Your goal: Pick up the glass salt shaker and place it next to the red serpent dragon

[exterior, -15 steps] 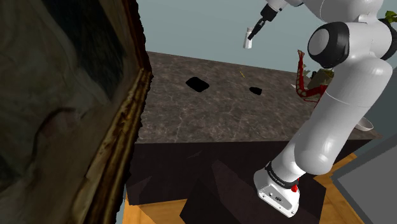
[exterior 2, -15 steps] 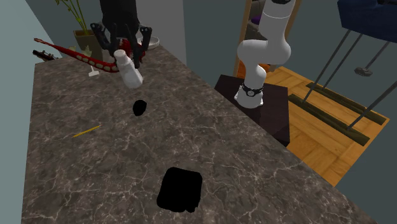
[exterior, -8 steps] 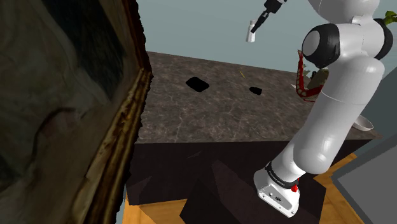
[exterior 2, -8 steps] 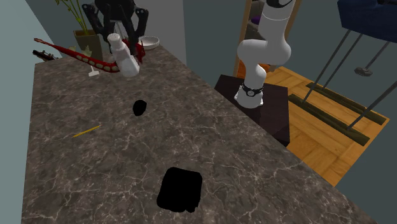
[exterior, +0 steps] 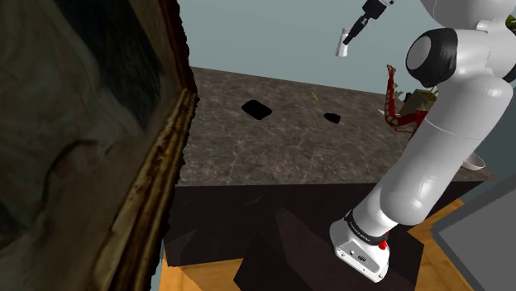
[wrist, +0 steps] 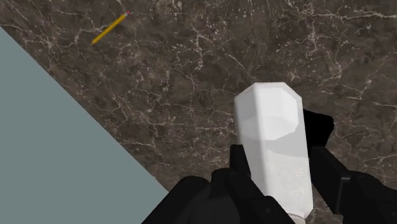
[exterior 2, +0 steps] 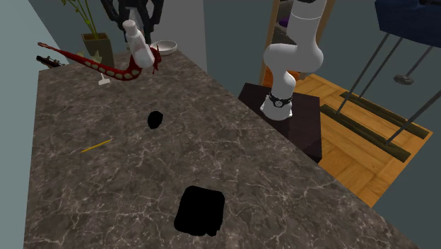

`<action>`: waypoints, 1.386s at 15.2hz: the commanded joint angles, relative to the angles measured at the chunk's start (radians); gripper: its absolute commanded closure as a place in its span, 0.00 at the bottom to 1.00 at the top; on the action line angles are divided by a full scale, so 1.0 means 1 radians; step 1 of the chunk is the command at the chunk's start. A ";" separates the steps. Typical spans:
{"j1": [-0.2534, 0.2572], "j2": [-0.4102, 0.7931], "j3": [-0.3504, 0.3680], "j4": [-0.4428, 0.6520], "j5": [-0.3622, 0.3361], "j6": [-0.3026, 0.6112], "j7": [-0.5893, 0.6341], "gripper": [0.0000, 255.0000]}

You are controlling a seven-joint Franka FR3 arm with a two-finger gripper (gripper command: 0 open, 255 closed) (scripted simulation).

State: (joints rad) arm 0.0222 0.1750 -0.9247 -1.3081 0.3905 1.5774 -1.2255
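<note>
- Shifted since half a second ago: the gripper [exterior: 357,27] and its load sit further toward 3 o'clock in the shoulder view, and higher, toward 12 o'clock, in the second exterior view.
- Gripper state: the fingers are part-way closed and clamped on the two sides of the white salt shaker [wrist: 270,127]. In the wrist view the black fingers [wrist: 238,162] press against its body.
- Salt shaker [exterior 2: 139,47]: held in the air above the dark marbled countertop [exterior 2: 247,170], tilted, with its eight-sided free end pointing down at the stone.
- Second exterior view: the shaker overlaps the head end of the red dragon [exterior 2: 104,67], which lies at the countertop's 11 o'clock corner.
- Shoulder view: the shaker [exterior: 342,45] hangs at about 10 o'clock from the dragon [exterior: 397,112]; the height of the gap cannot be judged.
- A yellow pencil [exterior 2: 95,146] lies on the stone at about 7 o'clock from the dragon.
- Two black patches [exterior 2: 200,211] [exterior 2: 155,119] mark the countertop.
- A small bowl [exterior 2: 167,47] sits at 3 o'clock from the shaker.
- The white arm [exterior 2: 297,49] rises from its dark stand [exterior 2: 311,131].
</note>
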 commanded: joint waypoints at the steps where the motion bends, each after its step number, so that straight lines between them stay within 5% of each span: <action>1: -0.010 -0.022 -0.012 -0.024 -0.013 0.001 -0.029 1.00; 12: -0.167 -0.042 -0.109 -0.039 0.010 -0.074 -0.272 1.00; 21: -0.465 0.111 -0.152 0.104 0.170 -0.220 -0.526 1.00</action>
State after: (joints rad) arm -0.4144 0.2797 -1.0724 -1.2062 0.5519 1.3666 -1.7205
